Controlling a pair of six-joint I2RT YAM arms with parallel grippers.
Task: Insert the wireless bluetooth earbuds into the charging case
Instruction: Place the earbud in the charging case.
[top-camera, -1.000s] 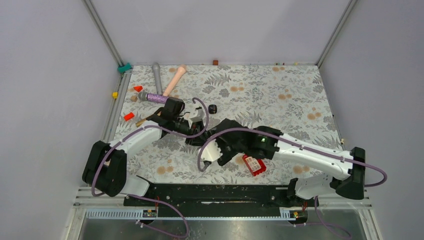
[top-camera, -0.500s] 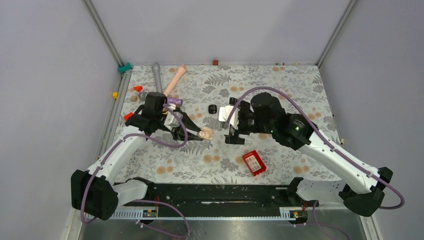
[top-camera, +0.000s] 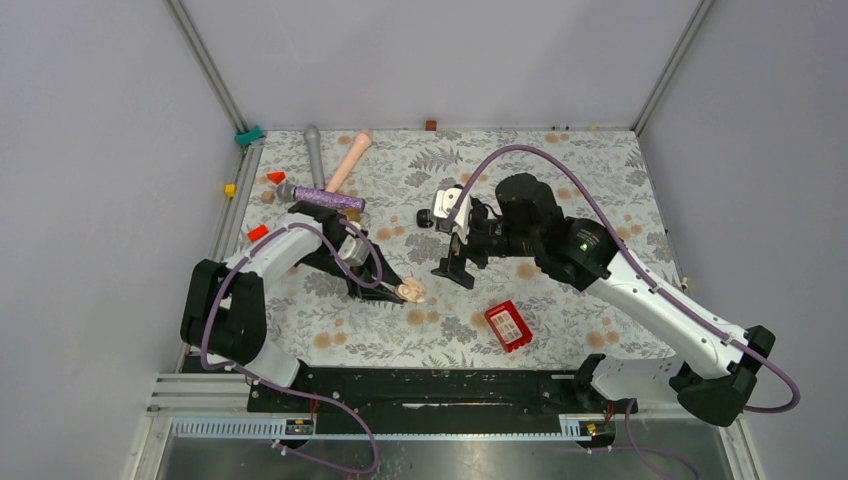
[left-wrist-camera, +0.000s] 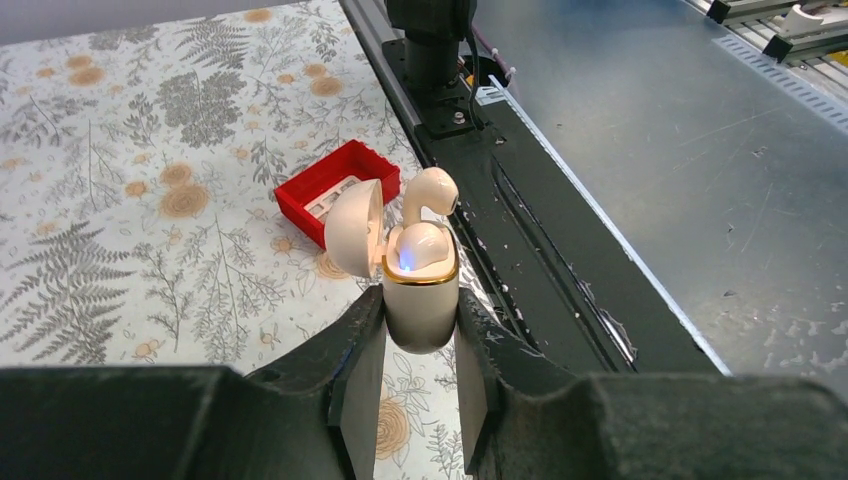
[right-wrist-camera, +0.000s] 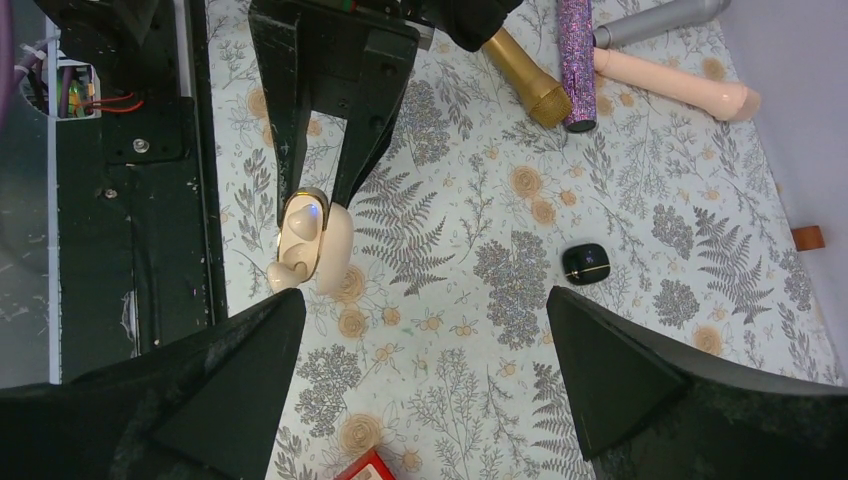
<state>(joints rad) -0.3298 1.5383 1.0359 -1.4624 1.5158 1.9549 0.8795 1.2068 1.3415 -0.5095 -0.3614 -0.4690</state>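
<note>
The fern-printed cloth worktop (top-camera: 560, 170) is matte and soft-looking. I take the cream charging case (top-camera: 412, 291) as my marker on it. The left pincer (top-camera: 395, 290) is pinching that case low on its body, one dark flat finger on each side. The case's long axis runs straight on from the fingers, with its mouth pointing away from the wrist. The right pincer (top-camera: 453, 272) hangs just beyond and to the right of the case, spread wide and empty, so I judge it the arm free to work. In its own wrist view the case (right-wrist-camera: 305, 235) lies off toward its left finger, not between the two. I judge it would need to shift that way before anything else. The red box (top-camera: 508, 326), hard and square-edged, sits near the case on its right and toward the bases. The case itself is a glossy, rounded shell with a gold rim and a domed lid (left-wrist-camera: 355, 228) hinged open to one side. One smooth cream earbud (left-wrist-camera: 418, 245) sits in its well beside a blue light. The second earbud (left-wrist-camera: 430, 192) stands proud of the rim and looks only part-way in. A small black rounded piece (top-camera: 425, 217) lies beyond the case; I cannot tell whether it is a bud or a case.
</note>
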